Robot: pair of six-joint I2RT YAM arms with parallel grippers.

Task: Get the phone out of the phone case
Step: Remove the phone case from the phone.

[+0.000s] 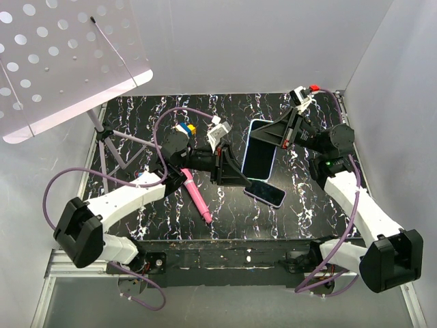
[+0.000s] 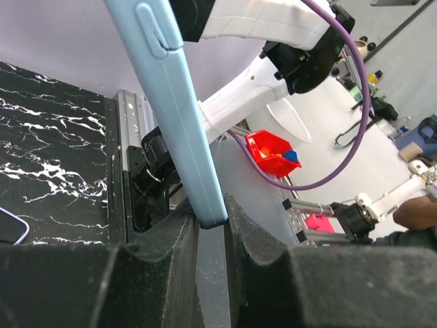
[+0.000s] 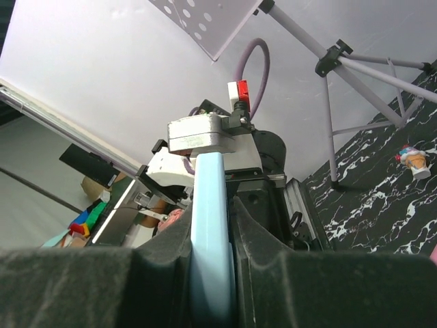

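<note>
A light blue phone case, its dark face toward the top camera, is held tilted above the middle of the table between both grippers. My left gripper is shut on its lower left corner; the left wrist view shows the case edge pinched between the pads. My right gripper is shut on its upper right edge, with the case clamped between the fingers. A dark phone with a lavender rim lies flat on the table just below the case. Its corner shows in the left wrist view.
A pink marker lies left of the phone. A white perforated music stand on a tripod fills the back left. Small toys and a white piece lie at the back. White walls enclose the table.
</note>
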